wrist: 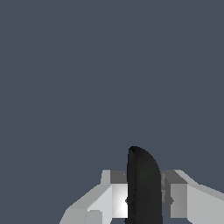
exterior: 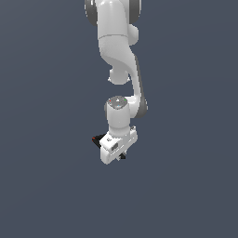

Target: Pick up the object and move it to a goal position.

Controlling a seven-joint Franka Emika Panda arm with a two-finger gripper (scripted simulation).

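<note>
Jaws are clenched on the spring clamp — in the wrist view a black, round-topped body fills the gap between the two grey fingers, with a pad touching it on each side. Only that one dark edge-on face shows there; the handles' fork is not readable from this angle.

Exterior view: the white arm hangs down from the top edge, wrist tilted, hand pointing down and toward the exterior view's left. A black piece of the clamp with a small red-orange tip sticks out of the hand on the exterior view's left side; another small dark bit shows under the hand on the other side.

Background is one flat grey-blue field in both views. Cannot tell whether the clamp is lifted or touching a surface — no shadow, edge or desk line shows. The hand sits near frame centre, well apart from all four frame edges.
</note>
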